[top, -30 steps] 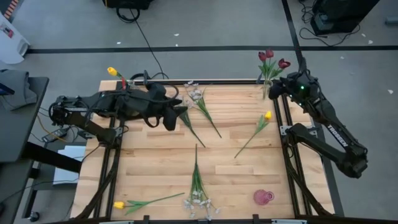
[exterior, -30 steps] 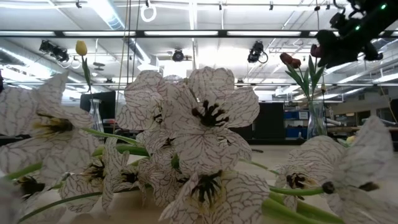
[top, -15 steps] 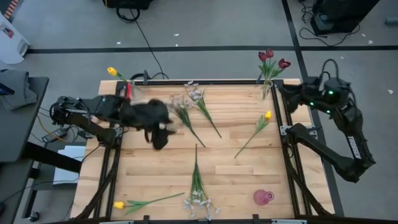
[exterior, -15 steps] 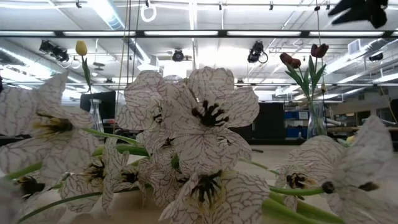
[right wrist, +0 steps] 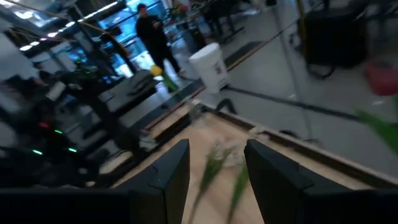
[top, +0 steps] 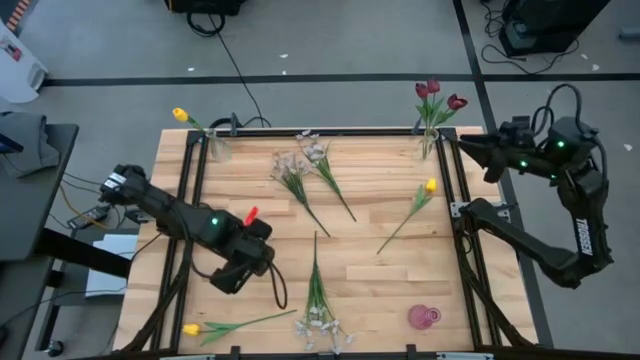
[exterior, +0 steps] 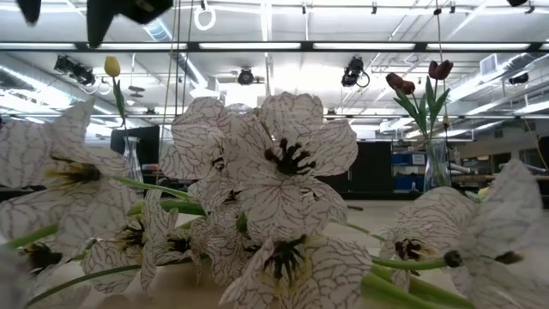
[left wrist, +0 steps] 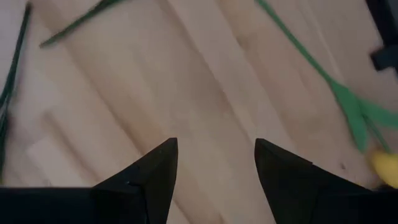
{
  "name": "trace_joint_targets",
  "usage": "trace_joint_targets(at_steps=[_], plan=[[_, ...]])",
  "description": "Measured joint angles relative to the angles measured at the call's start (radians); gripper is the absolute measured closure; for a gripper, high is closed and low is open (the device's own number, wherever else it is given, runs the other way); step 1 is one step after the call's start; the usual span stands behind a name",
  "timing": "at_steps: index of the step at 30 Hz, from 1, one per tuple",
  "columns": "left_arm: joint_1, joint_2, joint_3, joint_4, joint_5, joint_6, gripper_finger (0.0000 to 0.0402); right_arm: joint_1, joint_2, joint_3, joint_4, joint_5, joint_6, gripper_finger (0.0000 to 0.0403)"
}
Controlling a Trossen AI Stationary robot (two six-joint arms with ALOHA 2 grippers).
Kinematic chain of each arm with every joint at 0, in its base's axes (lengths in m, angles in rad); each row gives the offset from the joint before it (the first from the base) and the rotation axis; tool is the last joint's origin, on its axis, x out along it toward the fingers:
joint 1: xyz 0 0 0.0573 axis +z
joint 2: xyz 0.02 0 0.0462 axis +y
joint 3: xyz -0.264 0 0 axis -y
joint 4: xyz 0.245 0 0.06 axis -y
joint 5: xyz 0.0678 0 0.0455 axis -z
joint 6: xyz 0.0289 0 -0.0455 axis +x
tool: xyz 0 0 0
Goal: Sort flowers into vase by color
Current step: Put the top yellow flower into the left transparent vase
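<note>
One yellow tulip (top: 180, 115) stands in a clear vase (top: 216, 148) at the far left corner. Three dark red tulips (top: 436, 95) stand in a vase (top: 428, 145) at the far right corner. Lying flat on the wood are two whitish sprays (top: 305, 160), a yellow tulip (top: 430, 186), a whitish spray (top: 318, 318) and another yellow tulip (top: 190, 329). My left gripper (top: 228, 280) hovers open over the near left boards, and its wrist view shows that tulip's yellow head (left wrist: 385, 167) beside it. My right gripper (top: 475, 148) is open, above the table's far right corner.
A small pink vase (top: 423, 317) stands upright near the near right corner. Black frame rails (top: 190, 215) run along the table's left and right edges. Bare boards (top: 250, 240) lie mid-table. A person (right wrist: 152, 31) stands in the room beyond.
My left gripper has swung from beside the far whitish sprays toward the near edge and now hangs over the near left boards. My right gripper has drawn back from the red tulips' vase toward the right. No flower has moved.
</note>
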Motion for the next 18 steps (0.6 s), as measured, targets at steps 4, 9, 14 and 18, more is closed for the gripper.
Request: trace_joint_targets(at_steps=[4,9,14,18], plan=[[-0.009,0.001,-0.107,0.222,0.033,-0.065,0.0183,0.0,0.047,0.0,-0.005,-0.083,0.017,0.0238],[0.027,-0.014,-0.15,0.556,0.053,-0.249,0.019,0.039,0.092,0.0,0.018,-0.098,0.015,0.0238],[0.109,-0.02,-0.149,0.782,-0.072,-0.362,0.0199,0.145,0.117,0.0,0.056,-0.014,-0.041,0.0238],[0.191,-0.021,-0.149,0.873,-0.19,-0.39,0.0199,0.259,0.154,0.0,0.074,0.042,-0.104,0.0238]])
